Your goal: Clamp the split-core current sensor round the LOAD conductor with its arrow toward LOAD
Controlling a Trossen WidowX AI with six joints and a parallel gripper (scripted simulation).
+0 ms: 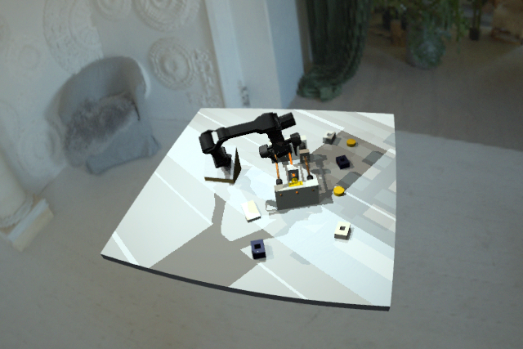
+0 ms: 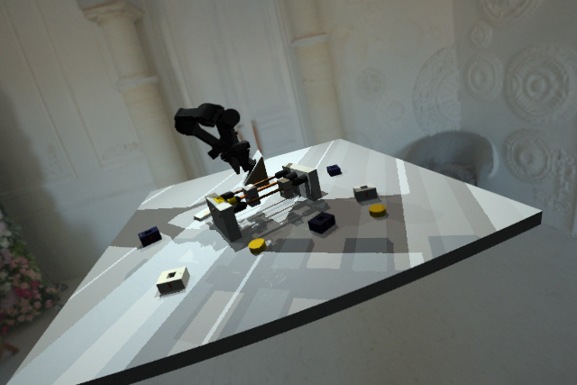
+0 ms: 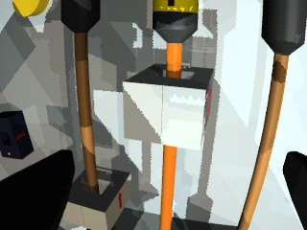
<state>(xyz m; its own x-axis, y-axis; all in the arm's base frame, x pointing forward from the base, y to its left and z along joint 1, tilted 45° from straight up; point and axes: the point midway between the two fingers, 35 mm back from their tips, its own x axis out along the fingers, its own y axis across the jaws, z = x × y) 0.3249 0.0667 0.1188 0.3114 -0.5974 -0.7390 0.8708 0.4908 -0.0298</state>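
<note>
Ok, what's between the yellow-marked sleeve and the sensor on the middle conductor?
Just a short bare stretch of orange conductor between sleeve and sensor, seen in the wrist view.

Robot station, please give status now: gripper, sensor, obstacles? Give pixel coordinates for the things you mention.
Gripper [image 1: 283,163] [image 2: 244,170] open, empty. Sensor [image 3: 163,112] around middle conductor [image 3: 169,187], seam closed. Second sensor [image 3: 98,203] on neighbouring conductor [image 3: 83,96].
</note>
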